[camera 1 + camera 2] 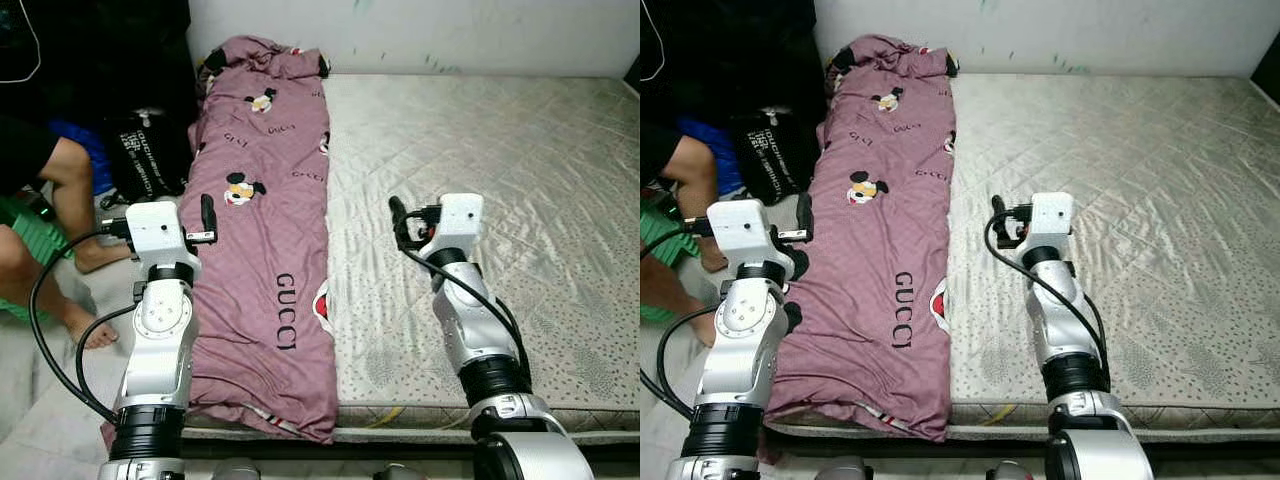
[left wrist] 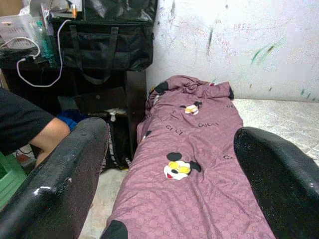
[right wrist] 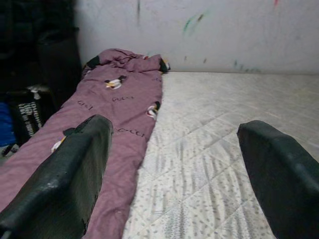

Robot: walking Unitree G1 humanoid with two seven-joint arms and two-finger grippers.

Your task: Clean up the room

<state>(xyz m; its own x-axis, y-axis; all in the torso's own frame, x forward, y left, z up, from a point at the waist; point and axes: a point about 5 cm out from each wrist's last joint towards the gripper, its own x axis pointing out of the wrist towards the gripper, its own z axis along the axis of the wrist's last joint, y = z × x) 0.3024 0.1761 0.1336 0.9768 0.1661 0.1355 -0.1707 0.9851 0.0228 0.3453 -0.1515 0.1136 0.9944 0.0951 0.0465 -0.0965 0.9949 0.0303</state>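
I see even, soft indoor light, sharp head views, blurred near fingers (image 2: 55, 189) in wrist views.

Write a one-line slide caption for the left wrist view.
Open left gripper hovering above a folded purple blanket lying along the mattress edge.

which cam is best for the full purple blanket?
Left eye view: the purple blanket shows whole, folded long along the mattress left edge, from the wall to the foot. Right eye view matches it. Left wrist view shows the far half between its open fingers; right wrist view shows it obliquely.
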